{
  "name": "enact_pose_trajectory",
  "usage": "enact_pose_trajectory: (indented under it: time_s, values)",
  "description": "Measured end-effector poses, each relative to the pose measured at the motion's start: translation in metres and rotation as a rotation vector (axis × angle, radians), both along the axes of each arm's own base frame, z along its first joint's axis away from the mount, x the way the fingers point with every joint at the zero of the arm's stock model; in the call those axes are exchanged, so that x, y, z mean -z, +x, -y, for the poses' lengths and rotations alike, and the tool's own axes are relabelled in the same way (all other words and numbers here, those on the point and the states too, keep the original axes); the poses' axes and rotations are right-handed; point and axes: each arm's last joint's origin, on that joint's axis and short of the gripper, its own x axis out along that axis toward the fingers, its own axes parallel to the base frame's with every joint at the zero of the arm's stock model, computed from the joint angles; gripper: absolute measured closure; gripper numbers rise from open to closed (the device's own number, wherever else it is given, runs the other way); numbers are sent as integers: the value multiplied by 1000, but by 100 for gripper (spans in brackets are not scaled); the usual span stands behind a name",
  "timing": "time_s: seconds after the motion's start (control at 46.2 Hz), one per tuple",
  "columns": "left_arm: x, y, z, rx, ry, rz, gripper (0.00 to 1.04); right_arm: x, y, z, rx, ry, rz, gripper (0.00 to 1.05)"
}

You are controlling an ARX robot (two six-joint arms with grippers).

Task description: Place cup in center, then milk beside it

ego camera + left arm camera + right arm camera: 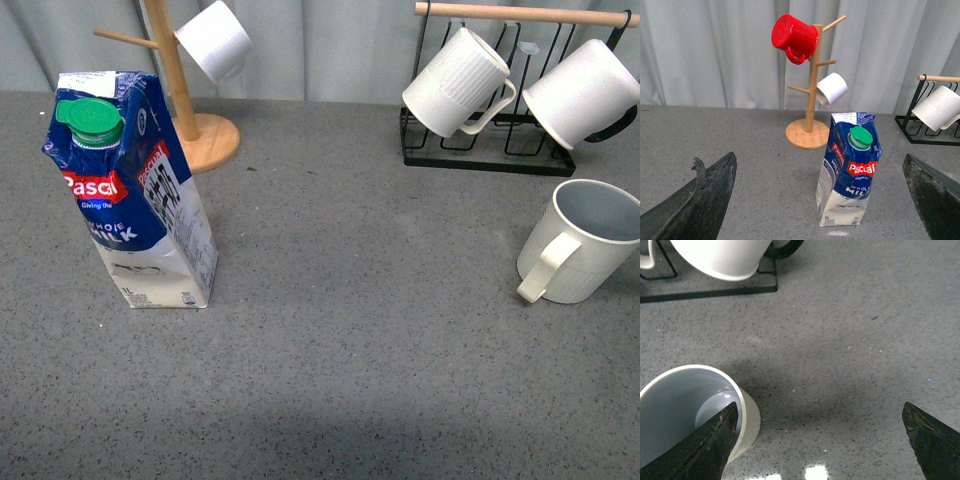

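The cup (585,240), cream with a smooth body, grey-blue inside and a big loop handle, stands upright at the right side of the grey table. The milk (135,190), a blue-and-white carton with a green cap, stands upright at the left. Neither gripper shows in the front view. My left gripper (825,200) is open, and the milk (847,170) stands just beyond and between its fingertips, untouched. My right gripper (820,440) is open above the table, with one fingertip (705,447) over the cup's (685,410) rim and bare tabletop between the fingers.
A wooden mug tree (185,90) stands behind the milk, holding a white mug (215,40) and a red mug (794,35). At the back right a black wire rack (480,140) carries a ribbed white mug (460,85) and a smooth white mug (585,95).
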Motion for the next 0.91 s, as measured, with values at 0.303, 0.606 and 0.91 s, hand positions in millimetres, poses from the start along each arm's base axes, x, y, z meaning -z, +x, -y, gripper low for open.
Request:
enact_pose_trajectory:
  time_s: [0.303, 0.606, 0.91]
  values:
    - [0, 0, 0, 0, 0, 0, 6, 24, 37, -13, -10, 81, -137, 9]
    - [0, 0, 0, 0, 0, 0, 6, 27, 47, -15, 17, 104, -191, 22]
    - [0, 0, 0, 0, 0, 0, 6, 34, 47, -21, 13, 120, -241, 74]
